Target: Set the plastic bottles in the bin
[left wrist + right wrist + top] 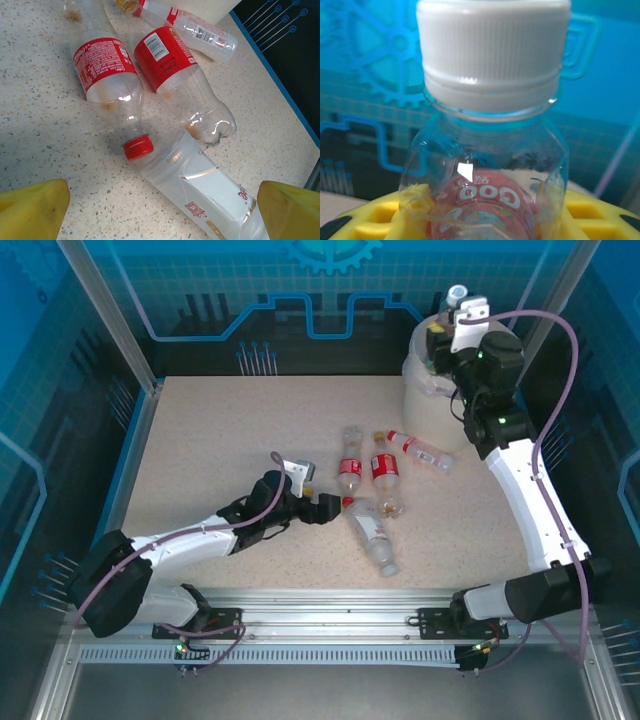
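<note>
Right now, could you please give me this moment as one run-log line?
left gripper: open, low by table bottles | right gripper: shut on white-capped bottle, above bin

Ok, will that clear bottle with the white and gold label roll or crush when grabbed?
The white-labelled bottle looks empty, probably light. Its clear wall likely dents under a squeeze. Lying on its side, it may roll if nudged.

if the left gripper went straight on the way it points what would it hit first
The left gripper would likely meet the clear white-labelled bottle first, ahead between its open jaws; a red cap sits just past it, though depth is unclear.
</note>
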Available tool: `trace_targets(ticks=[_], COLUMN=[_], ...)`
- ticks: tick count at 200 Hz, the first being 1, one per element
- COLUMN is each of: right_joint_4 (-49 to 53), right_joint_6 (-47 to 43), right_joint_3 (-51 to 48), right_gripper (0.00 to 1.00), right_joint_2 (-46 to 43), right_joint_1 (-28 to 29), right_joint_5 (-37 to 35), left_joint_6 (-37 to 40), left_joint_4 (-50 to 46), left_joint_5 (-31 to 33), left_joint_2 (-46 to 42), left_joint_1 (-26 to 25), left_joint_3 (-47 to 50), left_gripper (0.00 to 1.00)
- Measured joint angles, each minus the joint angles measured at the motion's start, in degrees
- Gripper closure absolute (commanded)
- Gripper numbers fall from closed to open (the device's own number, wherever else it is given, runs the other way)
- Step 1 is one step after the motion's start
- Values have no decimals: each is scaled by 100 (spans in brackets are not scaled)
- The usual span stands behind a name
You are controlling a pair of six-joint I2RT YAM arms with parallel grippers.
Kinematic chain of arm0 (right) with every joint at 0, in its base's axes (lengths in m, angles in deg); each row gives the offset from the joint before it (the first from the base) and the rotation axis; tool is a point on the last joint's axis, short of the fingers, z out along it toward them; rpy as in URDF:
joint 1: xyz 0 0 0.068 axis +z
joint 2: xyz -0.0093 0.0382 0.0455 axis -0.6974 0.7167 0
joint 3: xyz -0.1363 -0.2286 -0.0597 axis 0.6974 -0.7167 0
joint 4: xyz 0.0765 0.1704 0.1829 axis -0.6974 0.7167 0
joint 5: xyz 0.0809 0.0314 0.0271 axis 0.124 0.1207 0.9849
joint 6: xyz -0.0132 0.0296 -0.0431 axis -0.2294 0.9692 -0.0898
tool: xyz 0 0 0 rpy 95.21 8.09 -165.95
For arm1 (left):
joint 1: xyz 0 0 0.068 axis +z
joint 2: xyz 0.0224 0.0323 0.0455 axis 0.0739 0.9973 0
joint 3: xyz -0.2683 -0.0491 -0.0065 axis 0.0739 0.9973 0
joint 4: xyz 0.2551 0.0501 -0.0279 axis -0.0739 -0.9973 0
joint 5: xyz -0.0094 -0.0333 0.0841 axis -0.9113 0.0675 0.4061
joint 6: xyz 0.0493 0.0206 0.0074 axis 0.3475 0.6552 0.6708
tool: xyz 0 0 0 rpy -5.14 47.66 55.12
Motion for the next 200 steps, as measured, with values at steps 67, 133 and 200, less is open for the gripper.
trace_targets(ticks=[67, 133, 200], right_joint_4=[-258, -916, -1207], right_joint_6=[-1281, -1405, -1263], right_joint_3=[586, -295, -332], right_gripper=[65, 67, 65], right_joint_2=[1003, 1283, 2068], right_joint_1=[-136, -380, -632], right_joint_5=[-990, -1237, -1239], left_joint_6=[-24, -155, -155], left_joint_4=[48, 48, 57], left_joint_5=[-68, -109, -109], left_joint_2=[125, 125, 269], left_joint_1=[-50, -129, -155], left_joint_3=[0, 0, 0], left_gripper=[3, 3, 4])
